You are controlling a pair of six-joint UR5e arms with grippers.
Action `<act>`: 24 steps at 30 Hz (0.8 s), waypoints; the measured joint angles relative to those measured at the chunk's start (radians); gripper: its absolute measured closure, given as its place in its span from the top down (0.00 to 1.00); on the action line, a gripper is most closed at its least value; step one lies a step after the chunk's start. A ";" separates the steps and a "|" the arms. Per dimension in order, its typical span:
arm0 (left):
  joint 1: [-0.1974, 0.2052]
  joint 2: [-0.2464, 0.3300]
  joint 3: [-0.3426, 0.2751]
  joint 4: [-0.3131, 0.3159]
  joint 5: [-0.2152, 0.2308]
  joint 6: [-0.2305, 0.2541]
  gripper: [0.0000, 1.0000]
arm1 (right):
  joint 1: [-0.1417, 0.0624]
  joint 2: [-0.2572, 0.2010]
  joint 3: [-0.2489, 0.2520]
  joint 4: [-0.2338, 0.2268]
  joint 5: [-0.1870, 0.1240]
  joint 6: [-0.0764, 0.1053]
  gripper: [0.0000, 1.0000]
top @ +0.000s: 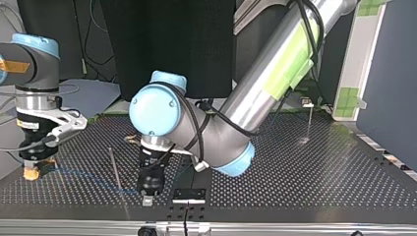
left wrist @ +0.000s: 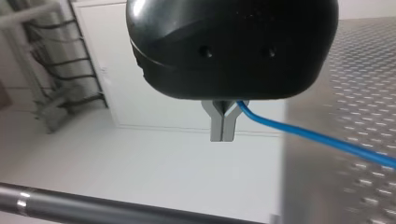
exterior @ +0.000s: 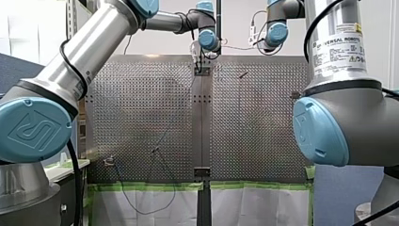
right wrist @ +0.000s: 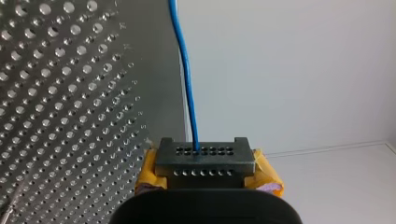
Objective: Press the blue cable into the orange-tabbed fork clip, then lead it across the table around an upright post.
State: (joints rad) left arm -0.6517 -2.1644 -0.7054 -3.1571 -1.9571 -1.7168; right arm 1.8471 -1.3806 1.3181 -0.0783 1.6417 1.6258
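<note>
Cable [right wrist: 184, 70] direction matters most here. It hangs as one almost straight line between the two jaws, low over the counter [top: 319, 167], along the edge nearest to the top view's camera. Its long axis goes from my right jaws, at that view's left, to my left jaws near the middle.

My left jaws are closed on it. In the left wrist view the metal fingers [left wrist: 216, 128] touch at their tips, and the cable comes out at their root and goes away sideways over the perforated plate. My right jaws, with yellow pads [right wrist: 149, 170], are also closed on it, and the cable leaves straight ahead from between them.

A thin upright post [top: 115, 169] stands between the two jaws, much nearer to my left jaws, and the cable passes close by its foot. On which side of the post it passes, I cannot tell. I judge that the coming move depends on this, and that my left arm is better placed to bring the line around. The fork clip I cannot find with certainty.
</note>
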 joint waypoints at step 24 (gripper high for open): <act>-0.029 -0.117 0.026 0.024 -0.002 0.014 0.00 | -0.050 0.031 0.001 -0.001 -0.043 0.030 0.00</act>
State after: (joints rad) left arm -0.6811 -2.2812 -0.6797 -3.1327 -1.9586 -1.7033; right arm 1.7967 -1.3496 1.3192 -0.0793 1.5990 1.6559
